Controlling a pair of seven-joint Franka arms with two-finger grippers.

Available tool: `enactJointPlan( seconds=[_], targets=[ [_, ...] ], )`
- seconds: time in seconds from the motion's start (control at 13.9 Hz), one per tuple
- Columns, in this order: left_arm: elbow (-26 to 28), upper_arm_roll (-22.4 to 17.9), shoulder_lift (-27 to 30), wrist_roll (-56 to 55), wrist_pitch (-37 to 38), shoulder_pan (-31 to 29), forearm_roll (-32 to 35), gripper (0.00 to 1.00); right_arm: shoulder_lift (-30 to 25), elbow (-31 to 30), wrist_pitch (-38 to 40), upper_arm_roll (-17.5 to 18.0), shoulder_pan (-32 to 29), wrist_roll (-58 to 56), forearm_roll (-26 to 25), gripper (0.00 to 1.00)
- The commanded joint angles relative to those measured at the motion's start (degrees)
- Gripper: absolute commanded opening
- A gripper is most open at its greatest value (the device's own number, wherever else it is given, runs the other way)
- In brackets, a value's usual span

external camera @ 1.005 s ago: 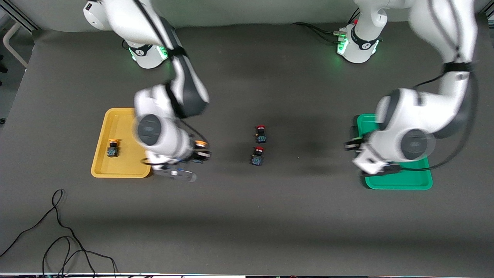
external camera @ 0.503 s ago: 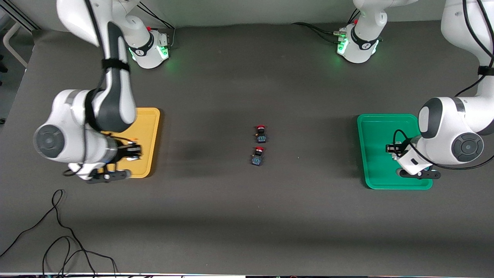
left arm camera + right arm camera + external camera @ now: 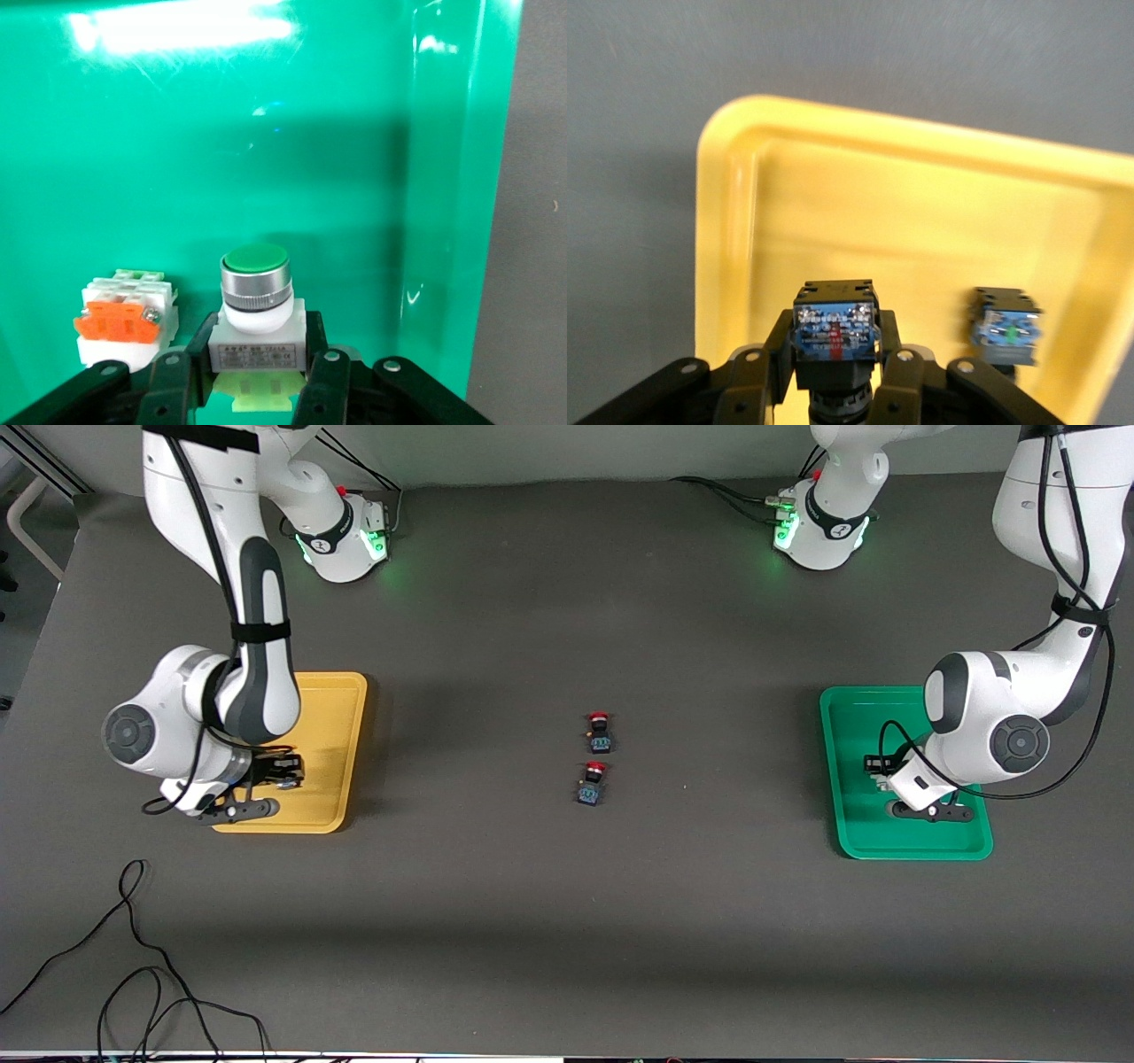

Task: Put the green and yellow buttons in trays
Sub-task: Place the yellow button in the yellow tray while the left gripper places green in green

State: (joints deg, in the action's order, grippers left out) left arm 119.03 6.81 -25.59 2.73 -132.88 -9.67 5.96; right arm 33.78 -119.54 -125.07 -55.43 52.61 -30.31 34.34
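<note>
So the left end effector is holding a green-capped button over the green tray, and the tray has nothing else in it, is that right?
Not quite. The left end effector does hold the green-capped button over the green tray, but the left wrist view shows a second white button already in it.

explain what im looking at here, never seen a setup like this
Two white robot arms stand at a dark table. One picture looks down from above; the other two come from cameras on the arms' wrists. The left pincer, over the green tray, is shut on a green-capped button; a second white button already lies in that tray. The right pincer, over the yellow tray, grips a black-blue button, beside another in the tray. Two red-capped buttons sit mid-table.
</note>
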Motion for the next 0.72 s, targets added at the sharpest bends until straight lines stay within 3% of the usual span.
enactJointPlan(
  seconds=[0.0,0.07,0.14,0.36,0.65],
  targets=[
    [0.68,0.49,-0.08,0.17,-1.07,-0.7,0.63,0.77,2.43,-0.34,-0.88,0.32,0.91,-2.03,3.27,0.32],
    [0.59,0.49,0.27,0.0,-0.81,-0.61,0.72,0.99,2.69,-0.26,-0.71,0.41,1.0,-1.42,3.62,0.6],
    [0.16,0.57,0.71,-0.09,0.07,-0.61,0.63,1.0,2.78,-0.17,-0.53,0.5,1.0,-1.15,3.8,0.89],
    [-2.9,0.75,5.18,-0.36,7.51,-0.44,0.63,1.0,1.29,1.23,1.31,0.15,1.52,1.04,3.8,0.99],
    [-16.07,1.1,12.56,0.7,29.55,0.18,0.63,1.0,0.14,8.77,10.25,-3.89,2.06,2.88,0.74,0.99]
  ],
)
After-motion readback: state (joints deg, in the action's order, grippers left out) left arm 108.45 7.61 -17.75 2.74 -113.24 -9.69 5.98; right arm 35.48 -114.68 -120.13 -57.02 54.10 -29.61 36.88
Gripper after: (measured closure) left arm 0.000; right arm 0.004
